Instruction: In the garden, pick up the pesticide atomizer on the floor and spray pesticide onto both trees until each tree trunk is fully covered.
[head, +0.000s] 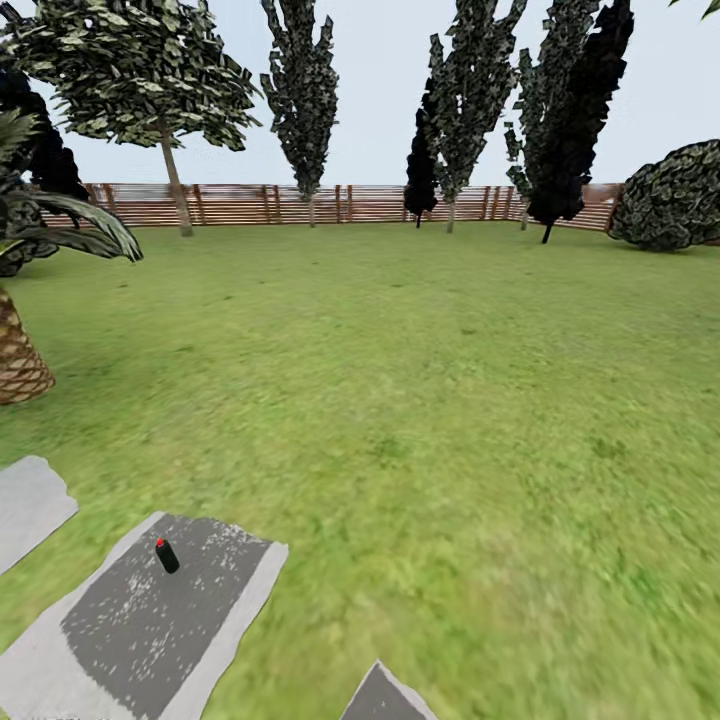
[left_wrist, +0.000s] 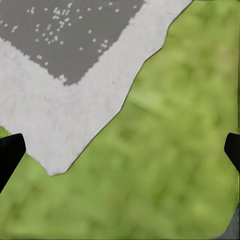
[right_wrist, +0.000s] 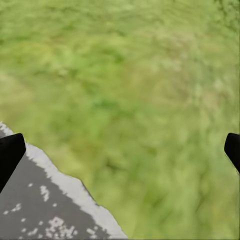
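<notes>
We count three grey stone slabs (head: 150, 620) and one atomizer (head: 166, 556). One palm (head: 20, 350), one round bush (head: 672, 195), one fence (head: 250, 204).

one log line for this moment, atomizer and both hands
atomizer: upright on grey slab, ungrasped | left hand: open, empty | right hand: open, empty

No text, label, brand, number or sign can be read anywhere in these pictures of the garden.

lawn (head: 420, 400) | grey slabs (head: 150, 620) | slat fence (head: 350, 203) | pale sky (head: 380, 90)
</notes>
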